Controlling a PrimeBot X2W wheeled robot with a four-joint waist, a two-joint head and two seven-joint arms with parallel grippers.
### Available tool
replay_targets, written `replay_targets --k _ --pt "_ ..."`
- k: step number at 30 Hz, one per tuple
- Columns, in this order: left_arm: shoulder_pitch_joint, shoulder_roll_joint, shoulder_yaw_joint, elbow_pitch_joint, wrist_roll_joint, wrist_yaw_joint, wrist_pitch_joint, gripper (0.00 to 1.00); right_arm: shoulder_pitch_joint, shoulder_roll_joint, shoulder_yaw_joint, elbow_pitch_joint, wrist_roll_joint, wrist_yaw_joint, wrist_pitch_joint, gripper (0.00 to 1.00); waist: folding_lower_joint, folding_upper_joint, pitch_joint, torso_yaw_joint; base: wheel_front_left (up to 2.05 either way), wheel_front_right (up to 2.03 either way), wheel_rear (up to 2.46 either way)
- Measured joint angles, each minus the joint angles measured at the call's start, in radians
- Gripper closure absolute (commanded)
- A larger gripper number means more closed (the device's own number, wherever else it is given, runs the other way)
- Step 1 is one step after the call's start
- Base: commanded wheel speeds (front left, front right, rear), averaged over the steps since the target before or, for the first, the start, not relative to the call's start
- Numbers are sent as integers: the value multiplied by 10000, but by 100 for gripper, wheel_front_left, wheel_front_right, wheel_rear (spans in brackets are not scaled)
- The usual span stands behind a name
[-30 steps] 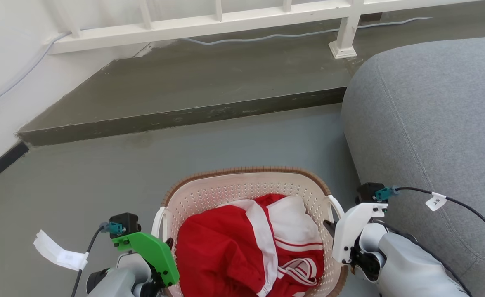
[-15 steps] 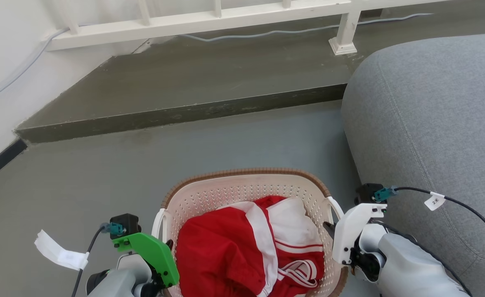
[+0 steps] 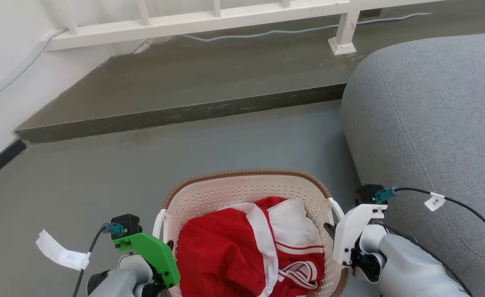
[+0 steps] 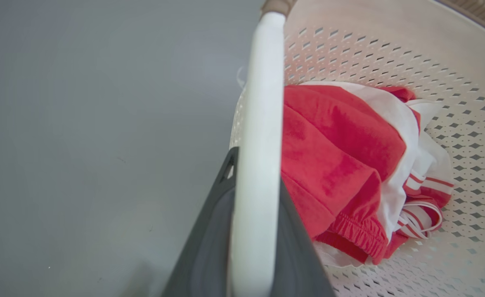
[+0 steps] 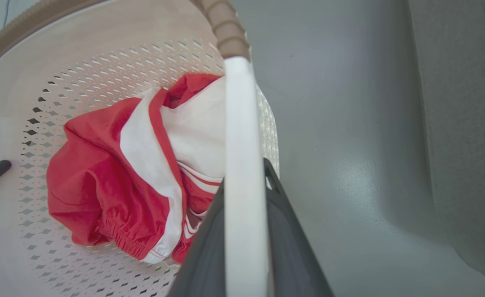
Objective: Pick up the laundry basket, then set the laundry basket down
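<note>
So, basket (image 3: 246, 187) w/ red-white clothes (image 3: 225, 247) is over the grey floor (image 3: 102, 173), just beside the sofa (image 3: 432, 115), L pincer (image 4: 255, 173) pinching its left handle (image 4: 261, 103), R pincer (image 5: 245, 181) pinching its right handle (image 5: 238, 123)

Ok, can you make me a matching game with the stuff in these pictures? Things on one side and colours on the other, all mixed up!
Things:
1. rim of the laundry basket
2. clothes
3. sofa
4. railing

Colours:
a. grey
b. white
c. brown
d. red and white

Right pairs: 1-c, 2-d, 3-a, 4-b.
</note>
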Motion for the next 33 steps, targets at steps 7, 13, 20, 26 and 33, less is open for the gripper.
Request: replay_targets --k 7,13,20,26,33 --pt "0 6 -61 -31 -209 27 -2 100 -87 -4 134 38 90 -71 0 100 0 0 -7 1 0 0 0" --pt "-5 21 -81 -79 -324 77 -35 100 -161 -10 196 44 165 -73 -2 100 0 0 68 -1 0 0 0" --pt "-60 36 -88 -199 -407 119 -211 100 -500 -38 245 61 165 -77 -4 100 0 0 442 -15 0 0 0" --pt "-345 48 -153 -288 -407 163 -293 100 -800 -61 251 94 165 -163 -19 100 0 0 828 -32 0 0 0" --pt "-709 73 -286 -334 -407 247 -383 100 -1116 -104 270 73 174 -167 -23 100 1 0 1480 -67 0 0 0"
